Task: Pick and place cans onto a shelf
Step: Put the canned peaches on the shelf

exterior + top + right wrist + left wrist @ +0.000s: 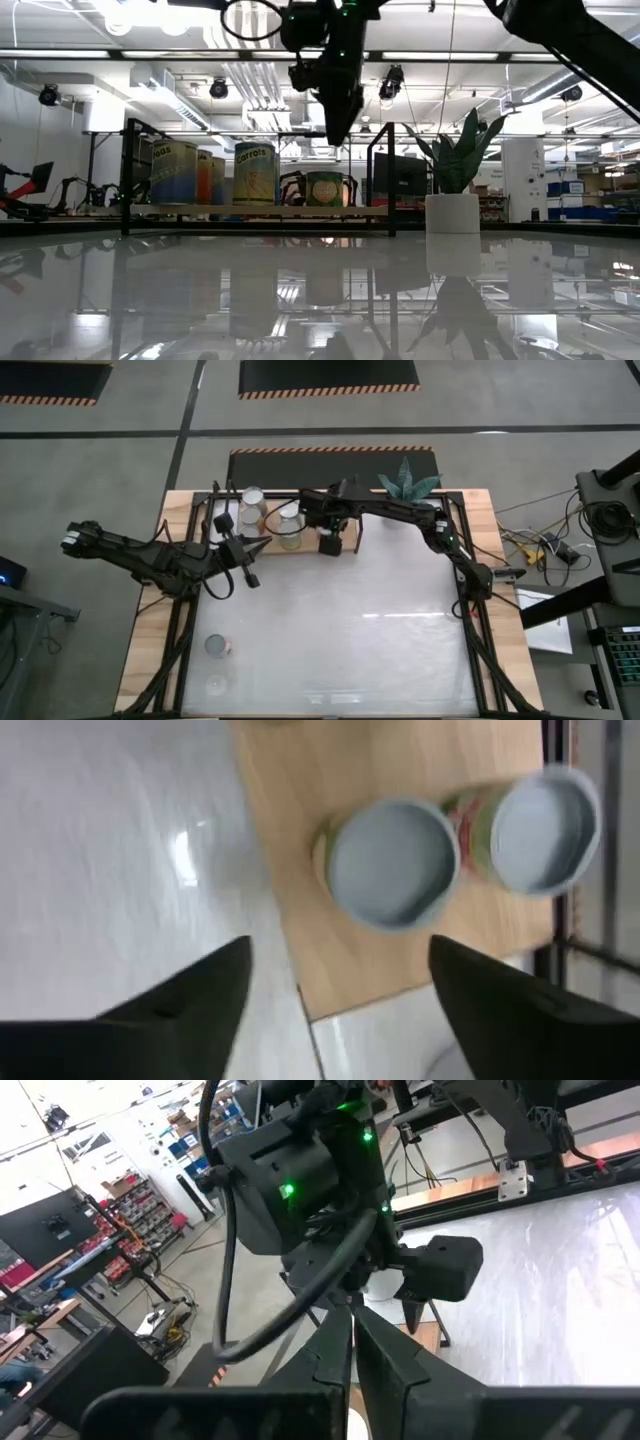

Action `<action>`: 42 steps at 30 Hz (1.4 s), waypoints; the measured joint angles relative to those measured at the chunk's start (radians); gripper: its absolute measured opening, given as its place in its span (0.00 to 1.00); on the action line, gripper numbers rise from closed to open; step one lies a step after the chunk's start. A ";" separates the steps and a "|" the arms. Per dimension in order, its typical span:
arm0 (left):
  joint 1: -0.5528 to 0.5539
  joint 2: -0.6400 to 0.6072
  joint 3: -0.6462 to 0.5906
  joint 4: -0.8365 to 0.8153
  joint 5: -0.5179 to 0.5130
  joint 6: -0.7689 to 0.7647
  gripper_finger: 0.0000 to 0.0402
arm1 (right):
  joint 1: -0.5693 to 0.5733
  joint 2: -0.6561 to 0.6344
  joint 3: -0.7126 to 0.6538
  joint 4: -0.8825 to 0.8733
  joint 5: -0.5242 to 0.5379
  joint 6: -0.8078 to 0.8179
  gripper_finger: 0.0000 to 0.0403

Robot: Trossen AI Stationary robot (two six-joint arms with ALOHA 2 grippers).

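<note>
Wooden shelf (390, 530) at table's far edge carries several cans (252, 505), one labelled carrots (254, 173). Right gripper (331, 542) hangs above shelf's front edge just beside nearest can (392, 863), fingers (190, 995) spread, empty. Left gripper (250, 565) near shelf's left end, fingers closed on nothing. One can remains on white tabletop (350, 630), near left corner.

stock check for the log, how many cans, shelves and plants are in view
silver-grey metal cans on the light wooden black-framed shelf: 5
silver-grey metal can on the white tabletop: 1 (faint shape near it unclear)
white pot with spiky green plant: 1
shelf: 1
total: 8
</note>
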 joint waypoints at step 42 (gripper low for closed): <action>0.000 0.000 0.000 -0.007 0.000 0.000 0.00 | -0.038 0.065 -0.126 0.218 0.146 -0.098 0.02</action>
